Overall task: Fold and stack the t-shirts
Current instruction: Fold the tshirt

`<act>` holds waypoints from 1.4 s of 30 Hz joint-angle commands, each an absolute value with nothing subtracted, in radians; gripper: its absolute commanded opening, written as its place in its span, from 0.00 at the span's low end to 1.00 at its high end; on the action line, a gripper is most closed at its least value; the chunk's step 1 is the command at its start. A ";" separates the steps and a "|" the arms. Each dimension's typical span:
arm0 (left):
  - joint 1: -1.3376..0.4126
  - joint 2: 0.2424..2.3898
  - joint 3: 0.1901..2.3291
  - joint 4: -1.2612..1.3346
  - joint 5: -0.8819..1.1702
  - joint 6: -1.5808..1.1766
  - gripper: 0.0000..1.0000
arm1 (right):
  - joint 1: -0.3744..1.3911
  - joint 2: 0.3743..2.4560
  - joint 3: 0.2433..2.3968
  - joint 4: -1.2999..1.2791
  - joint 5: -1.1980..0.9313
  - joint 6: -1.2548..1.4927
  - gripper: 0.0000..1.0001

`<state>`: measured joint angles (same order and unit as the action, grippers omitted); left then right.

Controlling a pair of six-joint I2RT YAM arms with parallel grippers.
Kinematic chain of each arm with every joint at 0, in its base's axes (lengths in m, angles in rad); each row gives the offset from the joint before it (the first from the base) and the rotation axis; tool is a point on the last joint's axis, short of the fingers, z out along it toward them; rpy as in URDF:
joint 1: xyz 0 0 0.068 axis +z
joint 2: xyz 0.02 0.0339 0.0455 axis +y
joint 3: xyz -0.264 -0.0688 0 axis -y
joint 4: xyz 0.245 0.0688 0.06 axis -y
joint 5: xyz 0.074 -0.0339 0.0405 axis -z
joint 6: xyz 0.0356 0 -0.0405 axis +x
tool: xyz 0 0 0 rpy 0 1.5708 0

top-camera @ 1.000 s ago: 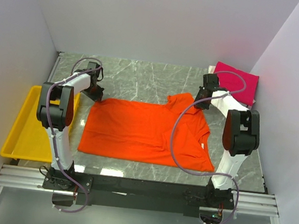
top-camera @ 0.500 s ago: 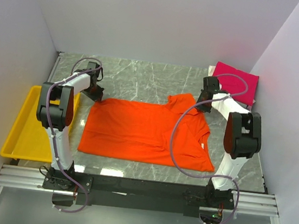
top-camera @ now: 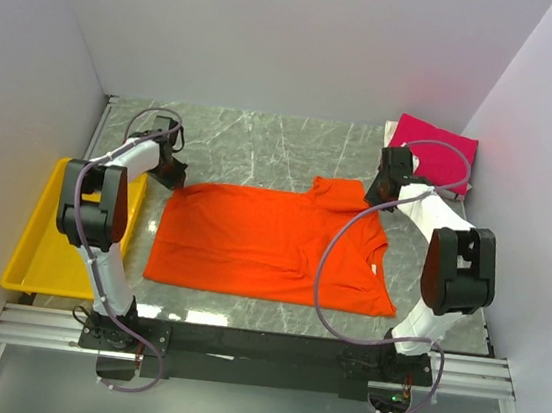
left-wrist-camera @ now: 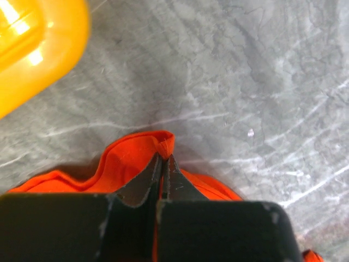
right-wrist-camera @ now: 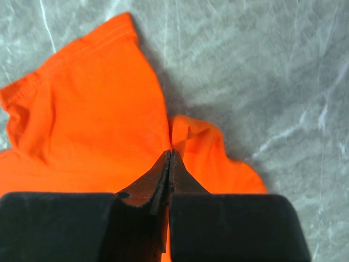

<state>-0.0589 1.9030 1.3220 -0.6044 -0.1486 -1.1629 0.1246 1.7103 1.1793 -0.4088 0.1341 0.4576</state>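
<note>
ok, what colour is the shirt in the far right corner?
The t-shirt is plain magenta-pink; the top external view shows it best.

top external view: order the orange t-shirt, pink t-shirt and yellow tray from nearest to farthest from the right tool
1. orange t-shirt: pinched at its far right corner by the right tool.
2. pink t-shirt: just beyond, in the far right corner.
3. yellow tray: far off on the left side.
</note>
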 commanded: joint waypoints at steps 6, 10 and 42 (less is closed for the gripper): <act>-0.049 1.799 1.278 -0.577 -0.132 -1.141 0.01 | 0.126 1.582 1.105 -0.365 0.144 0.489 0.00; -0.046 1.770 1.255 -0.569 -0.130 -1.141 0.01 | 0.127 1.536 1.066 -0.361 0.143 0.502 0.00; -0.023 1.546 1.092 -0.565 -0.137 -1.055 0.01 | 0.124 1.169 0.802 -0.385 0.135 0.548 0.00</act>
<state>-0.0315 1.6104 1.1076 -0.5732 -0.1223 -1.0744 0.1246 1.2198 0.8116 -0.3840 0.1108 0.5404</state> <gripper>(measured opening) 0.022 0.007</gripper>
